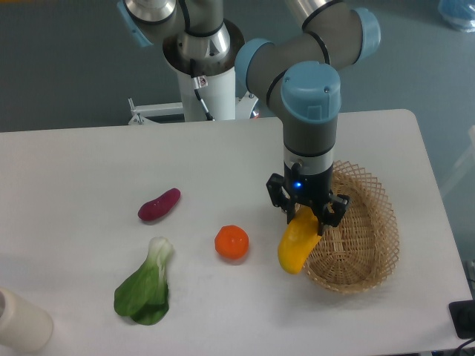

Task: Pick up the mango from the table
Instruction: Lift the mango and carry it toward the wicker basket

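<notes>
— On the right part of the table [89,156], what was the claw [307,217] doing?

— It was pointing down, and its two fingers were clenched on the upper end of the mango [297,241]. One finger was at the left of the fruit and the other at the right.

— Where was the mango exactly?

— It hung under the claw, tilted, with the lower yellow end toward the left. The upper end, more orange, was between the fingers. It was just beside the left rim of the wicker basket [364,237]. If the lower end touched the table or was a little above it, I could not tell.

— And the basket?

— It stood upright near the right edge of the table, its opening facing up.

— What else was on the table?

— A round orange [231,242] was near the mango, at its left. A purple sweet potato [159,205] was further left and a bit behind. A green leafy vegetable with a white stem [144,291] lay in front of the sweet potato. At the front left corner stood a white cylinder [22,322], only partly visible.
</notes>
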You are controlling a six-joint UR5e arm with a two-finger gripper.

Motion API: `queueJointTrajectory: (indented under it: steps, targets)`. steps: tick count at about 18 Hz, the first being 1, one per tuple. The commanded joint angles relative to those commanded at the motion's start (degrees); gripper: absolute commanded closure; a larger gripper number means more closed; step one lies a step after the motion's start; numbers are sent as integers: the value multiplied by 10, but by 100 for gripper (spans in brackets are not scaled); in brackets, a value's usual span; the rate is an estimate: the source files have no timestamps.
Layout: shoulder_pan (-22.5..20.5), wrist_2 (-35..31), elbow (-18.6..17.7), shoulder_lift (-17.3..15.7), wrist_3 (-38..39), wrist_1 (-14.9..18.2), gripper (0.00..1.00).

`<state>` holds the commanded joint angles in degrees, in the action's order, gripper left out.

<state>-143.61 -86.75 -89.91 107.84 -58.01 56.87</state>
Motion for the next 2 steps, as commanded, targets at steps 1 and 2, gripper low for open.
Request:
queueJointTrajectory:
  steps: [1,2]
  targets:
    - [-1,2,0,0,0,0,41]
    - [0,3,0,1,0,0,41]
